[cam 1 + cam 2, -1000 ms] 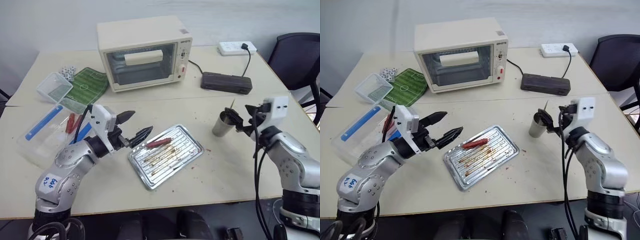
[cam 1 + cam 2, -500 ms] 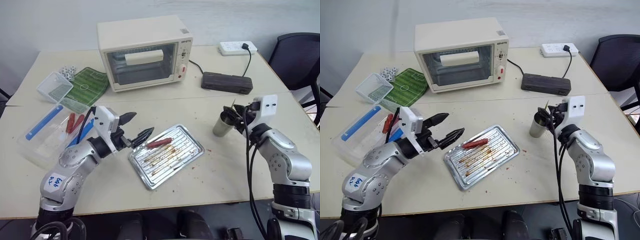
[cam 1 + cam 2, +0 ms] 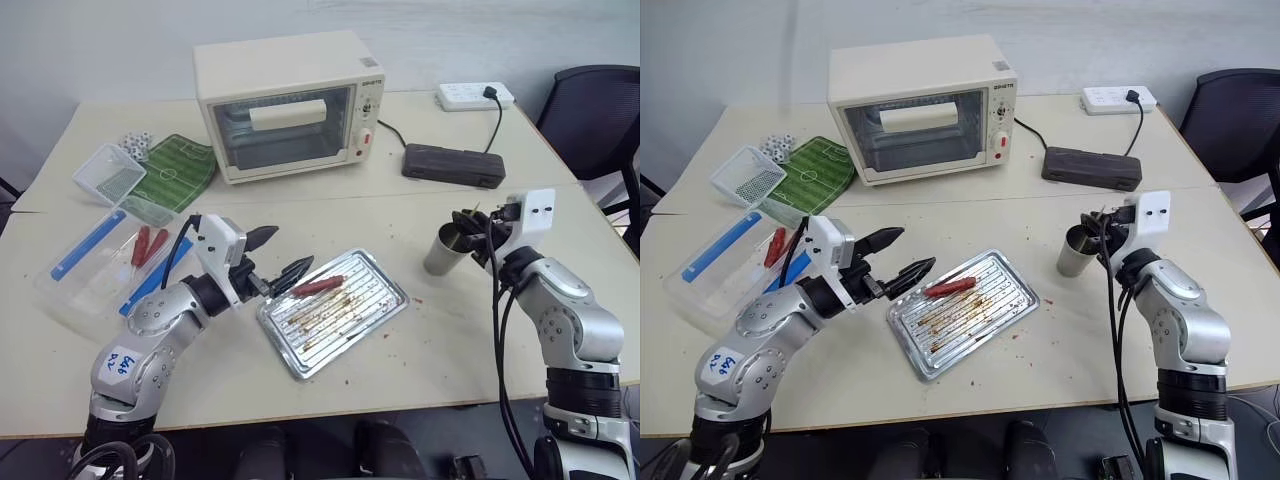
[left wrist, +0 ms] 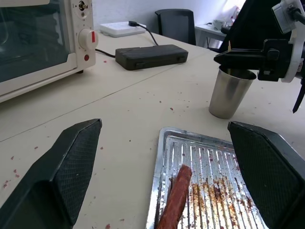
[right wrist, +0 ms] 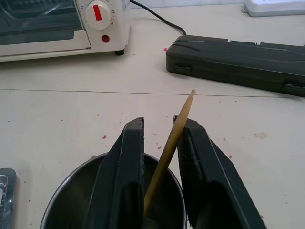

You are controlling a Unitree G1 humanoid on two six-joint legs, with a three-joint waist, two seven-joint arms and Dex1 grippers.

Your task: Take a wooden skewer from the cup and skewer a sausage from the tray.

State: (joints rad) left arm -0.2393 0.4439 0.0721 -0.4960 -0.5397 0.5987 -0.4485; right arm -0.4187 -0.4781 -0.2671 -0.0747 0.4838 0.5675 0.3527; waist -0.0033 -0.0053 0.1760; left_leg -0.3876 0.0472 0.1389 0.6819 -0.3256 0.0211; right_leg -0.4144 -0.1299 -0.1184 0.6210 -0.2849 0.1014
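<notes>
Jaws of the right gripper (image 5: 159, 157) are clenching around the wooden skewer (image 5: 169, 152) standing in the cup (image 3: 445, 248) at the frame's right, presumably ready to draw it out. Left gripper (image 3: 282, 258) is hovering with jaws spread wide beside the tray (image 3: 375, 300), centre frame, where the sausage (image 3: 318, 285) is lying. Crumbs are dotting the pale bench (image 3: 450, 340); a toaster oven (image 3: 285, 100) is sitting behind.

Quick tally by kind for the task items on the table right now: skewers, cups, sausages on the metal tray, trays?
wooden skewer: 1, standing in the cup
cup: 1
sausage: 1, lying on the tray
tray: 1
Total: 4
</notes>
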